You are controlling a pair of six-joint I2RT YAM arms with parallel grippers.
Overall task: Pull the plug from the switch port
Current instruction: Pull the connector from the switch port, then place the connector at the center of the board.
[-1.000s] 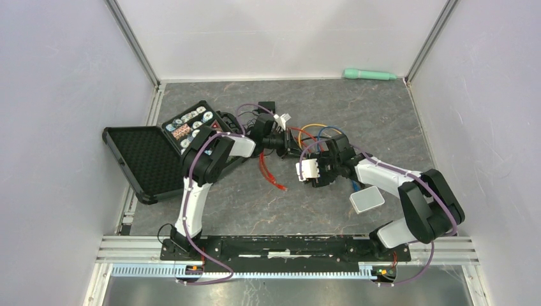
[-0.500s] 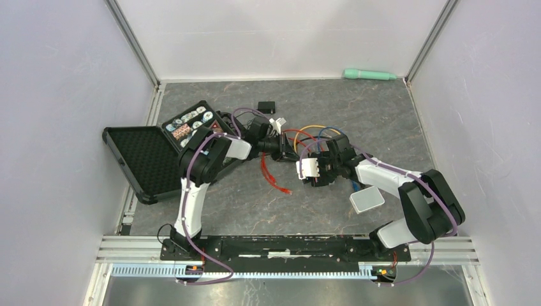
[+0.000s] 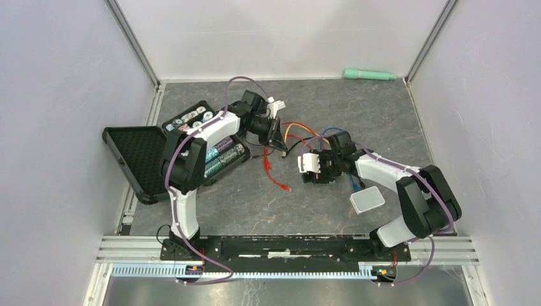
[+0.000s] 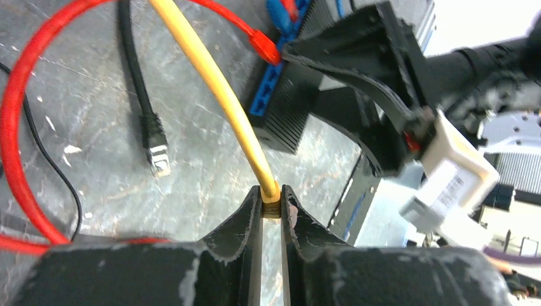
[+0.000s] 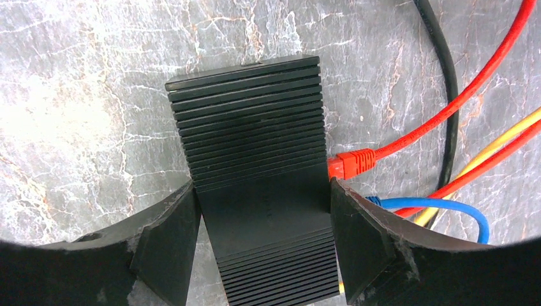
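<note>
Grey marbled table (image 3: 255, 204), white walls (image 3: 281, 32); left end effector (image 4: 271, 204) pinches yellow cable (image 4: 217, 83), right end effector (image 5: 261, 190) grips switch (image 5: 249, 115)

Nothing is legible: faint marks on the switch (image 5: 255, 159) and white label (image 4: 450, 182) are blurred.

Soft, even light fills the top view, with faint shadows under the arms on the table (image 3: 383, 127). The left wrist view blows out white at upper right, and the near fingers (image 4: 242, 236) of the left gripper (image 4: 271, 207) are blurred. In the right wrist view glare washes the stone at left; the switch (image 5: 255, 159) is sharp.
</note>
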